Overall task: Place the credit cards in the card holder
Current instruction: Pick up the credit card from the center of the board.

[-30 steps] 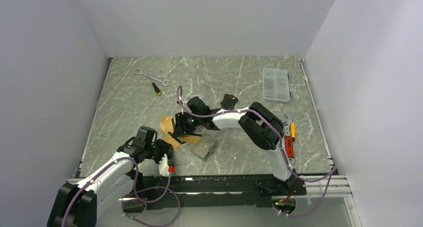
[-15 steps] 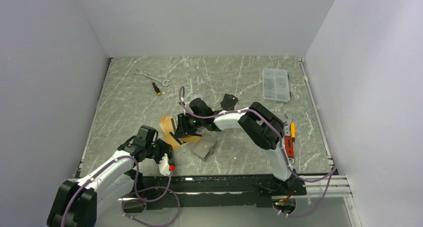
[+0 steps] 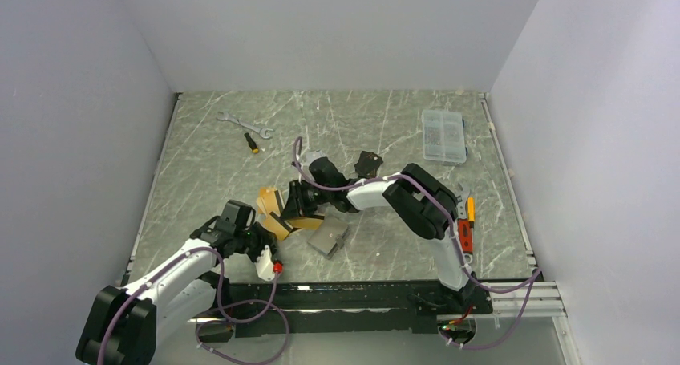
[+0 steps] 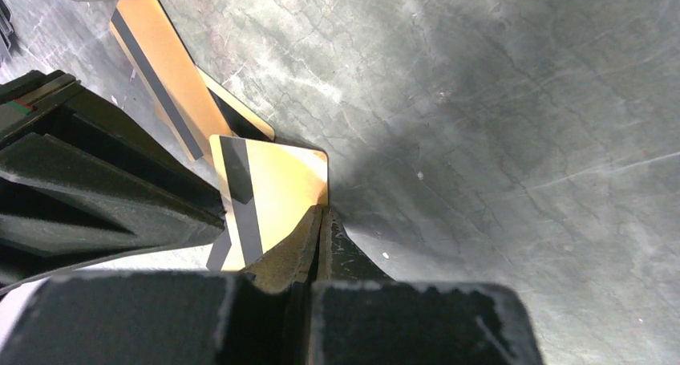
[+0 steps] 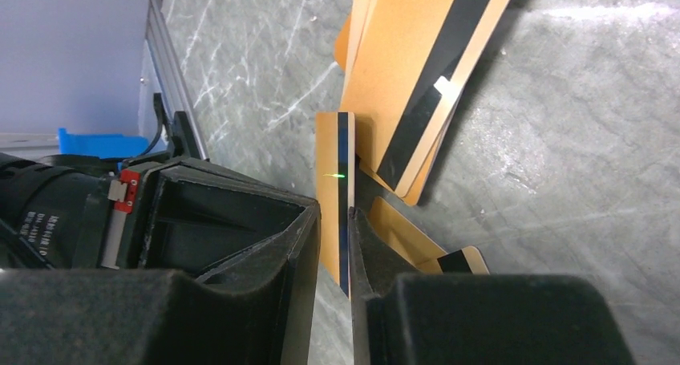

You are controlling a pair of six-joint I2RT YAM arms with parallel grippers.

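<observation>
- Left end effector (image 3: pixel 271 231): low over the table (image 3: pixel 200 180), fingers pressed fully together. Its tips meet at the right edge of a gold card (image 4: pixel 277 184); I cannot tell whether that edge is pinched.
- Credit cards (image 3: pixel 269 198): gold-orange with black stripes, overlapping in a loose pile on the table between the two end effectors.
- Right end effector (image 3: pixel 289 207): jaws narrowed onto one striped card (image 5: pixel 335 152), which stands on edge between the fingers with the pile beyond it.
- Card holder (image 3: pixel 329 238): grey, flat on the table just right of the pile, apart from both end effectors.
- Black pouch (image 3: pixel 367 163) and clear box (image 3: pixel 443 135): farther right, toward the back.
</observation>
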